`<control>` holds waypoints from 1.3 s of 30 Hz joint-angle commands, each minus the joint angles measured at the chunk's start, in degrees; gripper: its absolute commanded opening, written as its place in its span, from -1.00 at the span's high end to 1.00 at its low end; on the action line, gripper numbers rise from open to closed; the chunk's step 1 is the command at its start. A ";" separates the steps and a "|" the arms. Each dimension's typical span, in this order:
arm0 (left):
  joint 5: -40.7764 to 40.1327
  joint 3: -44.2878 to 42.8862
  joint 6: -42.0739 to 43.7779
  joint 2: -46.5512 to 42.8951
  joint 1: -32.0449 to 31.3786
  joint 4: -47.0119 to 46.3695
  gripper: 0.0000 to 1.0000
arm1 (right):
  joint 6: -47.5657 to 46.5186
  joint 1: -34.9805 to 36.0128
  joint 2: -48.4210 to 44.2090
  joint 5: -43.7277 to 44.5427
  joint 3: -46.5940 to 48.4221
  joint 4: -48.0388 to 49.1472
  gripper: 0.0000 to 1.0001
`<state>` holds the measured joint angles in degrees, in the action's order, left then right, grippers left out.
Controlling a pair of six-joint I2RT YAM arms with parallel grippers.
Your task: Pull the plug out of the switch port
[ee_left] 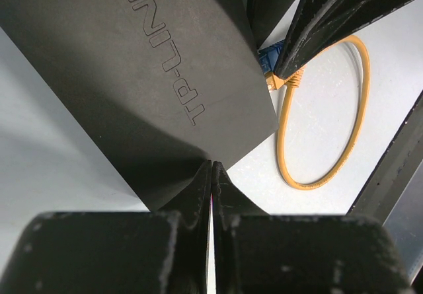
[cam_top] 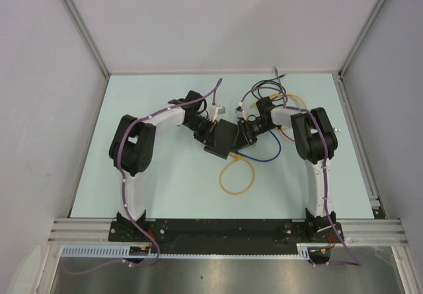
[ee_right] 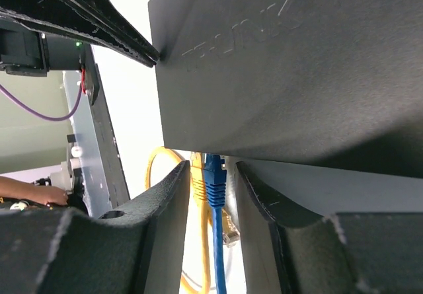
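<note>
The switch [cam_top: 225, 135] is a flat matte-black box in the middle of the table, also in the left wrist view [ee_left: 132, 63] and the right wrist view [ee_right: 297, 69]. A blue plug [ee_right: 213, 178] and a yellow plug [ee_right: 197, 175] sit side by side in its ports. My right gripper [ee_right: 211, 175] is open, its fingers on either side of both plugs, with a gap beside the blue one. My left gripper [ee_left: 211, 167] is shut and empty, its tips against the switch's edge. The yellow cable [cam_top: 238, 172] loops towards the front.
A tangle of cables and black adapters [cam_top: 264, 99] lies at the back right, and a blue cable [cam_top: 272, 150] curves off to the right of the switch. A loose clear plug [ee_right: 228, 228] hangs below the right fingers. Enclosure walls stand on three sides.
</note>
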<state>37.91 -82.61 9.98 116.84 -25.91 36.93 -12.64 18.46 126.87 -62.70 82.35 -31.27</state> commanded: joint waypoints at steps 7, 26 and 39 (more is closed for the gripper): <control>-4.51 1.66 1.10 0.76 -0.28 0.07 0.98 | -0.81 1.40 1.10 1.79 1.85 0.50 0.35; -5.13 2.71 1.54 0.15 -0.37 -0.19 0.99 | 1.48 0.44 2.86 6.35 2.03 1.12 1.00; -5.83 2.37 1.62 0.50 -0.46 -0.54 0.99 | -4.40 -0.09 3.20 11.63 3.43 -8.62 1.00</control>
<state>37.89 -82.06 9.98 116.55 -25.91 36.27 -11.07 18.94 128.35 -60.20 84.05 -33.21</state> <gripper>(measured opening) 0.012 0.046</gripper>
